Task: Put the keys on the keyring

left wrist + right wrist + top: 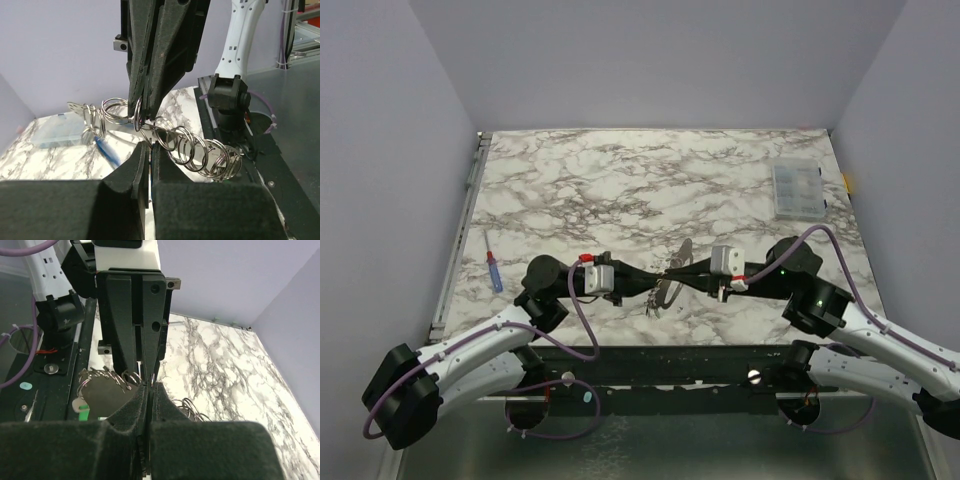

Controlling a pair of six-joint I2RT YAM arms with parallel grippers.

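The keyring [661, 298] is a silvery elongated loop held off the table between both grippers at the middle front. In the left wrist view it [200, 150] carries several small split rings. My left gripper [658, 277] is shut, with a thin silvery part of the keyring pinched between its pads [148, 145]. My right gripper [674, 271] comes from the opposite side and is shut on one small ring of the keyring [141, 116]. A blue key head [106, 151] hangs below the loop. A green bit [82, 412] shows by the rings. The black key is not visible.
A screwdriver with a red-and-blue handle [494, 268] lies at the table's left edge. A clear compartment box [796, 190] stands at the back right. The arm bases and a black rail [670, 365] run along the near edge.
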